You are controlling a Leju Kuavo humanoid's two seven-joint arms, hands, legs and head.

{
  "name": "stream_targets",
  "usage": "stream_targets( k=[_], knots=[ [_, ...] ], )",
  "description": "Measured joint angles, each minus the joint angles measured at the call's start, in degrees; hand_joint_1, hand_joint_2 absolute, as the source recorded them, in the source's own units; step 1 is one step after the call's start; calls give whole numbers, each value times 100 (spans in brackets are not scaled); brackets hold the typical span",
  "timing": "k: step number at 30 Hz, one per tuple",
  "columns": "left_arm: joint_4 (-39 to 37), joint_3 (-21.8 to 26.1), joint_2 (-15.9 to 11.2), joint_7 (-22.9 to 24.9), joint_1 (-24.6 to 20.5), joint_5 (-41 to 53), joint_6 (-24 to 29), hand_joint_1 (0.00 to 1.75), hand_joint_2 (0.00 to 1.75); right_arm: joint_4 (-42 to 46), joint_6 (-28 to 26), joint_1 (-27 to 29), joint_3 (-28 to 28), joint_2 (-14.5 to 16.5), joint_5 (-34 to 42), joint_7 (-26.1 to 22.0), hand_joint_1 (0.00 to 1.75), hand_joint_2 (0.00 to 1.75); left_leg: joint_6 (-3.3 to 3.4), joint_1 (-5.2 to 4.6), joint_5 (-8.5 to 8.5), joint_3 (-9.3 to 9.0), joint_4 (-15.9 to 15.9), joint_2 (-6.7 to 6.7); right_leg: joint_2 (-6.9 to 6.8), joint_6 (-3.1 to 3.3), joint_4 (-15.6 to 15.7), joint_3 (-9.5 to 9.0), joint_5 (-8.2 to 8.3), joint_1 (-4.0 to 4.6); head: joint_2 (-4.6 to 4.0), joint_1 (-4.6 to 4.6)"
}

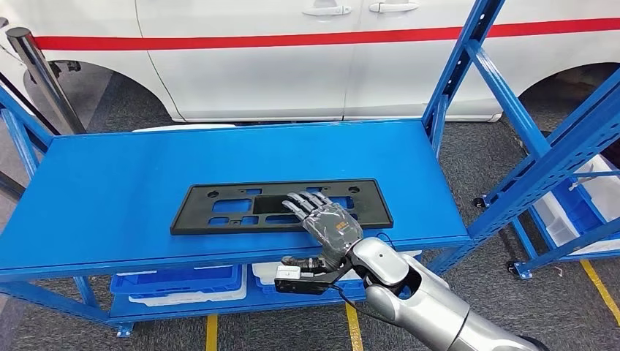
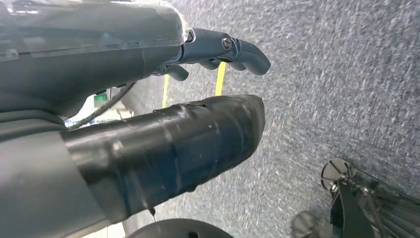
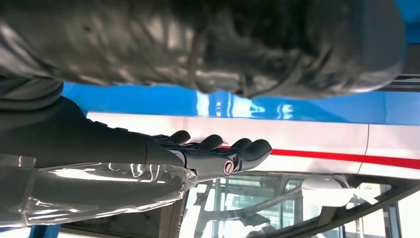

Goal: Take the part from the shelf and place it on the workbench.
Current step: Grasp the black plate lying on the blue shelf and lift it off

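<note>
1. A blue metal shelf (image 1: 110, 190) stands on grey carpet beside a white van (image 1: 292, 58) with a red stripe; a second blue rack (image 1: 577, 146) stands to the right.
2. One black plastic part (image 1: 219, 208) lies flat on the shelf top; two bins (image 1: 175, 281) sit below.
3. The right hand (image 1: 325, 223) lies palm-down over the part, fingers (image 1: 300, 201) straight and slightly apart, gripping nothing.
4. The left hand (image 2: 148, 99) hangs over the floor, fingers loosely apart, empty.

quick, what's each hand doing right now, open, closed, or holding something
Left hand: open, holding nothing, hanging over the floor.
Right hand: open, fingers stretched flat over the black part on the blue shelf, not gripping it.
</note>
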State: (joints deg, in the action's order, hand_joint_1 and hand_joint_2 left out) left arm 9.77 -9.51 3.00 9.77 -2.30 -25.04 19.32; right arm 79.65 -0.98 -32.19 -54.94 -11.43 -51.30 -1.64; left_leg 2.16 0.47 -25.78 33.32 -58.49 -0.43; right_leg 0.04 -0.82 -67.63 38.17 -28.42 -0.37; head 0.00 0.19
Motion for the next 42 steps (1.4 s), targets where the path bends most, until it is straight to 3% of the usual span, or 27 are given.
stream_targets(
  k=[1, 2, 4, 5, 7, 8, 11, 12, 13, 15, 17, 21, 23, 26, 27, 28, 29, 31, 32, 34, 37, 39, 42],
  knots=[
    [0, 0, 0, 0, -1, -1, 0, 0, 0, -3, 0, -13, -1, 1, 0, 0, 0, 0, -16, -10, -12, -6, -7, -2, 0, 26, 401, -187, 156, 14, 0, -1],
    [0, 0, 0, 0, -1, -2, 0, 0, 0, -5, 0, -29, -2, 1, 1, 0, 0, 44, -38, -18, -20, -6, -10, -2, 0, 50, 688, -318, 246, 29, 0, -1],
    [0, 0, -1, -1, -2, -2, 0, 0, 0, -15, 0, -53, -4, -1, 3, 0, 0, 131, -85, -29, -25, 0, -7, 2, 4, 86, 853, -383, 254, 62, 0, -2],
    [0, 0, -1, -1, -3, -1, 0, 0, 0, -21, 0, -56, -5, -2, 4, 0, 0, 131, -115, -31, -25, -6, 0, 3, 7, 113, 870, -387, 265, 52, 0, -3],
    [0, 0, -6, -5, -3, -1, 0, 0, 0, -32, 0, -61, -6, -4, 4, -1, 0, 44, -171, -28, -131, 39, -134, 6, -1, 185, 925, -421, 293, 24, 0, -4],
    [0, 0, -8, -9, -3, -1, -2, 0, 0, -34, 0, -66, -7, -3, 4, -2, 0, 0, -194, -26, -264, 134, -353, 7, -5, 226, 954, -438, 293, 8, 0, -4],
    [0, 0, -9, -21, 1, -1, -9, 0, 0, -55, 1, -73, -17, -4, 4, -2, 0, 0, -232, 0, -727, 655, -1425, 10, -18, 290, 949, -452, 241, 22, 0, -4],
    [0, 0, -9, -25, 5, 0, -9, 0, 0, -66, 1, -73, -28, -4, 4, -2, 0, 0, -241, 4, -750, 765, -1626, 10, -22, 289, 932, -460, 233, 27, 0, -4],
    [0, 0, -10, -27, 9, 1, -9, 0, 0, -77, 1, -72, -40, -4, 4, -2, 0, 0, -248, 9, -661, 772, -1609, 10, -22, 282, 910, -473, 223, 27, 0, -4],
    [0, 0, -19, -31, 15, 4, -9, 0, 0, -86, -1, -74, -62, -4, 3, 1, 0, 0, -249, 21, -244, 500, -965, 13, -14, 251, 865, -506, 180, 20, 0, -5],
    [0, 0, -28, -33, 13, 5, -8, 0, 0, -91, -5, -85, -70, -4, 4, 5, 0, 0, -228, 11, 16, 209, -311, 10, -5, 202, 822, -510, 132, 35, 0, -4],
    [0, 0, -29, -42, -2, 10, -5, 0, 0, -96, -11, -107, -74, -4, 7, 11, 0, 0, -111, 4, 25, 129, -90, -1, -4, 95, 803, -493, 102, 45, 0, -1],
    [0, 0, -30, -43, -2, 12, -4, 0, 0, -96, -11, -129, -75, -4, 11, 11, 0, 0, -38, 21, 39, 100, -46, 9, -2, 38, 568, -393, -60, 31, 0, 1],
    [0, 0, -40, -46, 1, 14, -1, 0, 0, -111, -11, -138, -78, -6, 15, 11, 0, 131, 14, 17, 32, 93, -35, 19, -1, -16, -464, 131, -508, -3, 0, 0],
    [0, 0, -43, -48, 0, 15, 0, 0, 0, -122, -10, -134, -81, -8, 17, 11, 0, 175, 18, 15, 28, 90, -35, 17, -1, -27, -714, 275, -552, -13, 0, 0],
    [0, 0, -44, -49, -1, 16, 0, 0, 0, -132, -10, -132, -86, -9, 20, 11, 0, 175, 19, 14, 24, 84, -36, 12, -1, -30, -758, 325, -483, -21, 0, 1],
    [0, 0, -44, -50, -2, 16, 0, 0, 0, -139, -8, -134, -90, -11, 25, 11, 0, 175, 15, 14, 19, 73, -36, 7, -1, -25, -577, 265, -316, -28, 0, 1],
    [0, 0, -43, -50, -1, 15, 0, 0, 0, -143, 4, -154, -92, -13, 43, 11, 0, 175, -7, 10, 1, 46, -37, 2, -1, 7, 182, -69, 93, -29, 0, 2],
    [0, 0, -43, -51, -2, 15, 0, 0, 0, -144, 28, -173, -93, -13, 63, 11, 0, 175, -28, 1, -7, 44, -43, 1, 1, 26, 514, -217, 213, -19, 0, 1],
    [0, 0, -43, -52, -4, 14, 0, 0, 0, -149, 95, -209, -97, -14, 114, 11, 0, 175, -79, -12, -12, 52, -42, 4, 5, 53, 800, -335, 254, 11, 0, -1],
    [0, 0, -48, -55, -6, 14, 0, 0, 0, -166, 169, -238, -104, -23, 157, 11, 0, 175, -167, -9, -48, 60, -57, 3, 4, 123, 874, -359, 284, 1, 0, -2],
    [0, 0, -52, -57, -3, 14, 0, 0, 0, -174, 183, -269, -114, -24, 175, 11, 0, 175, -211, -2, -279, 209, -410, 4, -3, 182, 931, -393, 313, -22, 0, -3],
    [0, 0, -53, -57, 2, 12, 0, 0, 0, -195, 187, -288, -158, -24, 186, 11, 0, 175, -244, 13, -740, 713, -1475, 9, -14, 220, 928, -398, 310, -8, 0, -3]
  ],
)
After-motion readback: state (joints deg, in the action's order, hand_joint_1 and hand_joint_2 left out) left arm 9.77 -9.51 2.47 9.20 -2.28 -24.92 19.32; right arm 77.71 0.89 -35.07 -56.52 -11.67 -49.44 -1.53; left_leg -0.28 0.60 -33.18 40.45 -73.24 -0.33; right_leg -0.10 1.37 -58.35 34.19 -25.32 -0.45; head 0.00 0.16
